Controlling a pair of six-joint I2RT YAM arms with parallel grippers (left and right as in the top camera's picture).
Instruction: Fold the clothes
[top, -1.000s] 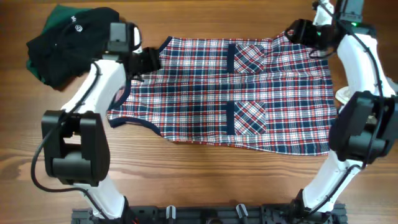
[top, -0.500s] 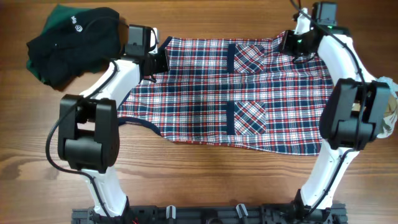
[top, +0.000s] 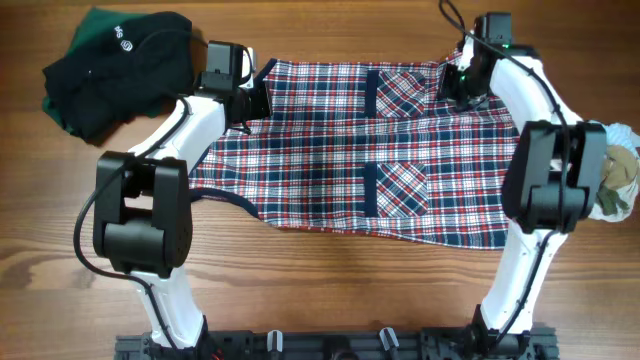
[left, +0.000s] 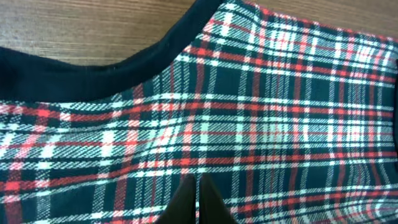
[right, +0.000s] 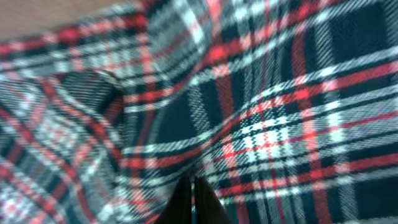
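The desk (top: 320, 300) has the garment (top: 330, 150) spread flat across its middle, its far edge towards the top of the overhead view. A dark pile (top: 115, 65) lies just beyond its far left corner. The garment has not shifted in the last second: the outline is the same, both pockets show and no fold has been made.

What has changed is my arms, which have both closed in on the far edge. The left gripper (top: 252, 97) now sits at the far left corner by the navy trim. A second ago it was a little short of there and spread. Its fingertips (left: 185, 202) are now pressed together, and the plaid puckers towards them.

The right gripper (top: 455, 88) travelled further. It was over the far edge, inboard of the far right corner, and is now further inboard, just beside the far pocket (top: 400, 90). It is also closed, with fabric ridged up around its tips.

I take both to be pinching the garment rather than closed on nothing, though the tips hide the actual bite. If so, the grasp is made and the fold can start. I would lift that far edge and carry it over towards the near one.

The right arm's swing has also uncovered a crumpled cloth (top: 615, 170) at the right edge of the desk, which was mostly hidden before.
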